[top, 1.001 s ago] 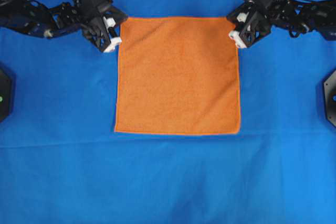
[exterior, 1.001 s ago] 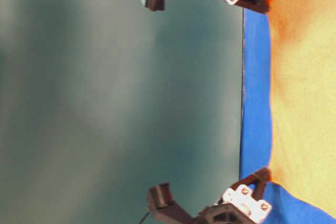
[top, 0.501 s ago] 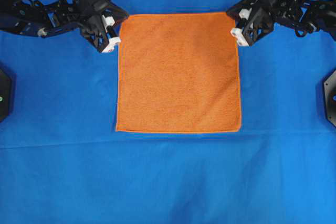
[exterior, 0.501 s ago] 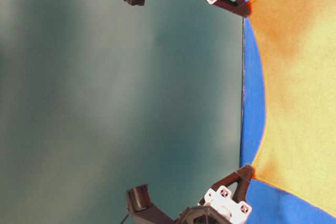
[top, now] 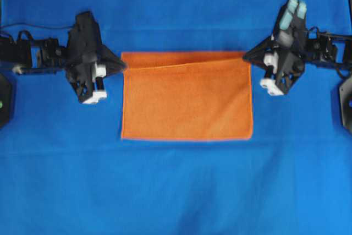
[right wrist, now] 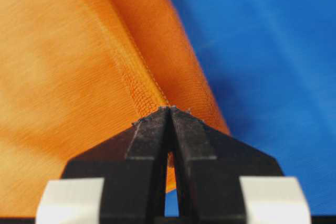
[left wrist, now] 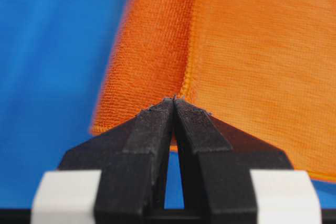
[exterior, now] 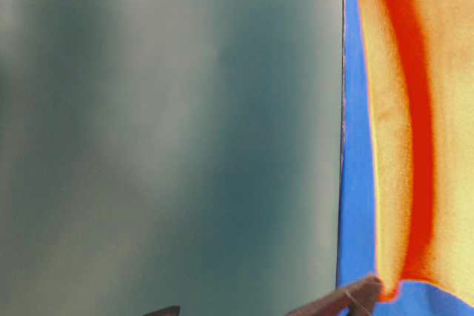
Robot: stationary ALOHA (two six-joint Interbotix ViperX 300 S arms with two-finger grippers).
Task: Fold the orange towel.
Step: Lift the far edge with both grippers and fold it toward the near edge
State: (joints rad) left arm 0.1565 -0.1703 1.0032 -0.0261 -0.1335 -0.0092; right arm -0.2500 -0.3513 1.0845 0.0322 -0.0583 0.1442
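Two claws, one towel corner each. Left claw: clenched on far-left corner of orange towel, tips pinching hem. Towel: centre of blue counter, far edge lifted and curled toward near edge, near edge flat. Right claw: clenched on far-right corner likewise. Step judged: first half-fold, partway over. Next move calls for both claws carrying far edge evenly across to near hem, aligning corners, then releasing.
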